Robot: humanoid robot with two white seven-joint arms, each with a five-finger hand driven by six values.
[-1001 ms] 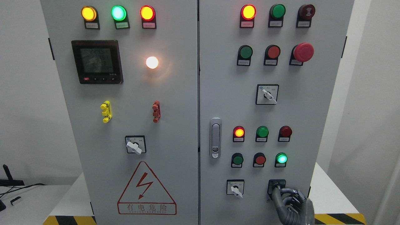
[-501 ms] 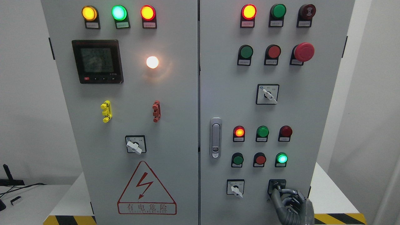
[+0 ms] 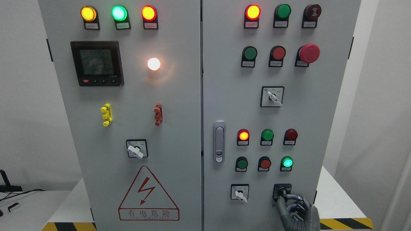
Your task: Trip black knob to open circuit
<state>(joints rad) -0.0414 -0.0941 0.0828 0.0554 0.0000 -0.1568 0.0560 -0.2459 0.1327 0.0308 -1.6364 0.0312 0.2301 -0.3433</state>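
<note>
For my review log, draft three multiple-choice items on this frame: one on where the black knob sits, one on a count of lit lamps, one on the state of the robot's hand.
1. Where is the black knob?
A. top left of the left door
B. bottom right of the right door
C. beside the meter

2. How many lamps glow in the top row of the left door?
A. one
B. two
C. three

3. What is the right hand doing?
A. hanging open away from the cabinet
B. fingers closed on the black knob
C. pressing the red mushroom button

Answers:
1 B: the knob is lowest and rightmost, right of the white selector switch.
2 C: the yellow lamp, green lamp and red lamp all shine.
3 B: the fingers wrap the knob's handle.
</note>
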